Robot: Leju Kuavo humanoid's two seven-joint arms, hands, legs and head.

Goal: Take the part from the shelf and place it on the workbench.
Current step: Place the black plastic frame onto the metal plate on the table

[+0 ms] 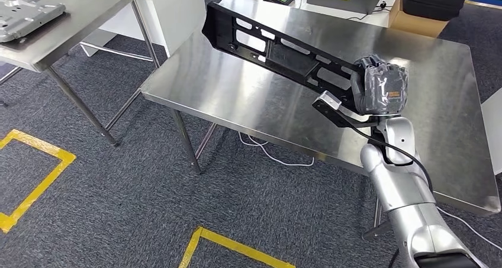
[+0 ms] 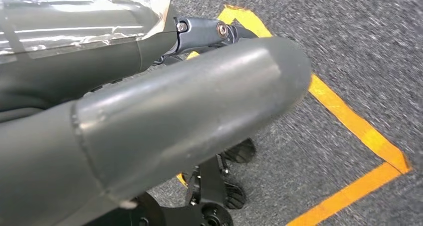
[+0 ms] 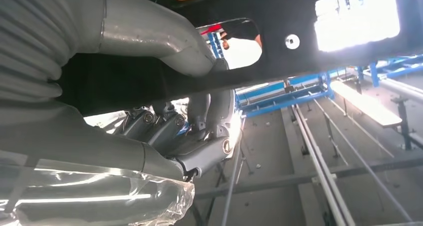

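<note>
gripping the long black slotted part (image 1: 284,55) near one end, the right hand (image 1: 382,86) holds it angled toward the frame's upper left, above the steel workbench (image 1: 248,102), probably lining up the drop. left hand (image 2: 149,116): can't tell its state.

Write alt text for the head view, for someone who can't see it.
The robot's right hand grips one end of a long black slotted part, holding it at a slant above a stainless steel workbench. Grey carpet with yellow floor tape lies below, and a second metal table holding a grey plate stands at the upper left.
</note>
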